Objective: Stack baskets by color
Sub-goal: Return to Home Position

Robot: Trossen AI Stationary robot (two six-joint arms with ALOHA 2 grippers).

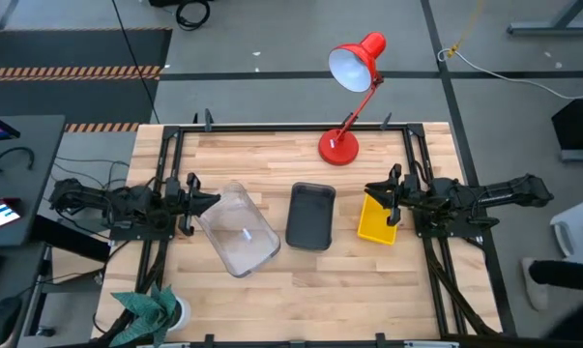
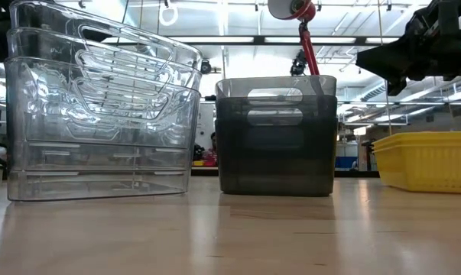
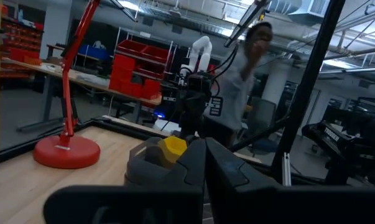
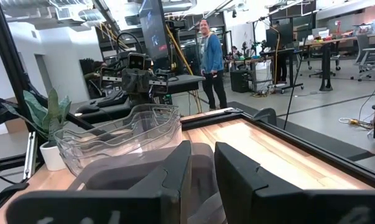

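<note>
Three stacks stand in a row across the middle of the table (image 1: 301,275). The clear baskets (image 1: 238,232) are on the left, the dark grey baskets (image 1: 310,216) in the middle and the yellow baskets (image 1: 376,224) on the right.

From table height the clear ones show three rims nested one inside another. The grey stack shows two handle slots, one above the other. The yellow stack sits lower than the other two and is cut off at the right edge of that view.

From above, the clear stack lies turned at an angle to the table edges, while the grey and yellow stacks lie nearly square to them. The three stacks stand apart from one another.

The left gripper (image 3: 206,155) is at the left side of the table, pointing right, close to the far left corner of the clear stack. Its fingers meet and hold nothing.

The right gripper (image 4: 203,155) is at the right side, pointing left, above the far end of the yellow stack. A narrow gap shows between its fingers, and nothing is in it.

A red desk lamp (image 1: 338,147) has its base at the far edge of the table, with its shade leaning out beyond the edge. A potted plant (image 1: 156,307) sits at the near left corner.

Beyond the table two people stand in the room — a person (image 3: 252,68) past the right side and a person in a blue top (image 4: 209,59) past the left.
</note>
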